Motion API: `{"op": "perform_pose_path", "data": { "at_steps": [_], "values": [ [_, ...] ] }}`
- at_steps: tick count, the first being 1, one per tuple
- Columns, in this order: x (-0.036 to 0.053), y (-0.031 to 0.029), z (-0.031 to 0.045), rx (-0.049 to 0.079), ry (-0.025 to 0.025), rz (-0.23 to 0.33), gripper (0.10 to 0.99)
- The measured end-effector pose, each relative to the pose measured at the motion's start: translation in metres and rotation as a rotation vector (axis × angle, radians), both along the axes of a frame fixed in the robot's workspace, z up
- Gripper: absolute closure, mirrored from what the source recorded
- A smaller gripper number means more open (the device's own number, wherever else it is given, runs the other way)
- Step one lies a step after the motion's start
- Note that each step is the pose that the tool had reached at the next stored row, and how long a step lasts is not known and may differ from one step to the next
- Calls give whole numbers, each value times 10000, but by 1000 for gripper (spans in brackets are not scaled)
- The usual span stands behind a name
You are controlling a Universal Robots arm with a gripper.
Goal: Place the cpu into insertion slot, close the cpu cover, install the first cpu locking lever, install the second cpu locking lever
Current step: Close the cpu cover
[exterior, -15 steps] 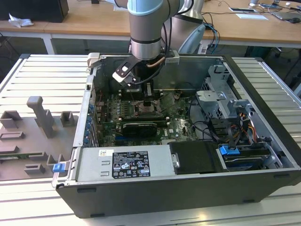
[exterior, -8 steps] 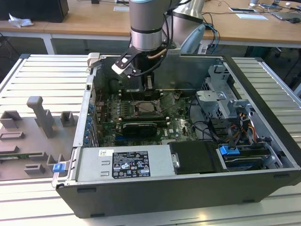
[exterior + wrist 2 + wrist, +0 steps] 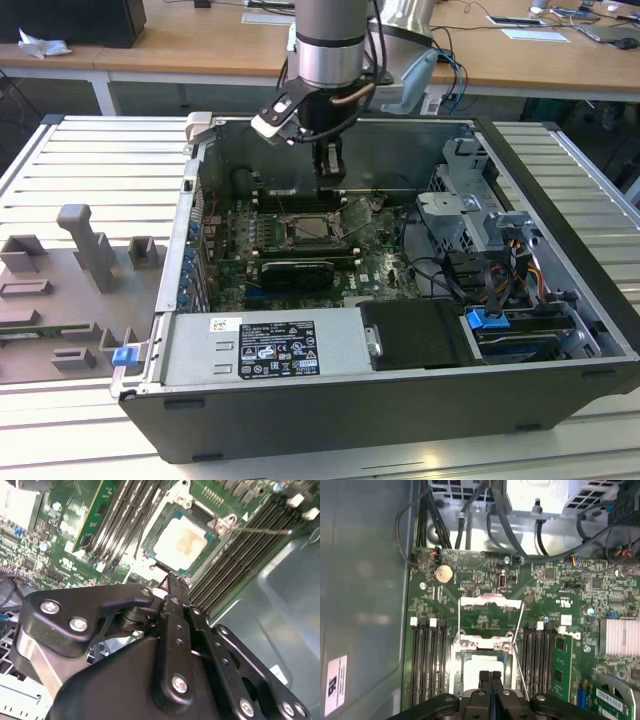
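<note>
The cpu lies flat in the insertion slot, its pale silvery-beige face up, ringed by the green board. In the first wrist view the cpu cover stands swung open beyond the slot, with board showing through its cut-out. A thin wire locking lever stands raised beside the slot, also seen in the second wrist view. My gripper hangs just above the slot with its black fingers pressed together and nothing between them. In the exterior view the gripper hovers inside the open case above the slot.
Long black memory slots flank the socket on both sides. A black graphics card lies nearer the camera, the power supply in front, a drive cage and cables at the exterior view's right. A grey fixture tray sits outside the case.
</note>
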State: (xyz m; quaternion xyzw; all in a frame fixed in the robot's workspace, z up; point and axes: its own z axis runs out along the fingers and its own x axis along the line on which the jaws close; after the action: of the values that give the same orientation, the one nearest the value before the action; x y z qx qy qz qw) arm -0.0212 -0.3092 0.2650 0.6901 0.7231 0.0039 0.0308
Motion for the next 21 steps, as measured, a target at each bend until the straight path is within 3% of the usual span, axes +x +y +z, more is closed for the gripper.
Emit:
{"op": "perform_pose_path", "data": {
  "at_steps": [4, 10, 14, 18, 21],
  "values": [
    [84, -7, -5, -1, 0, -3, 980],
    [111, -42, -24, 9, -5, -3, 980],
    [273, -48, -30, 13, 3, -3, 980],
    [552, -47, -42, 180, 15, 12, 980],
    [637, -48, -51, 178, 17, 41, 980]
  ]
}}
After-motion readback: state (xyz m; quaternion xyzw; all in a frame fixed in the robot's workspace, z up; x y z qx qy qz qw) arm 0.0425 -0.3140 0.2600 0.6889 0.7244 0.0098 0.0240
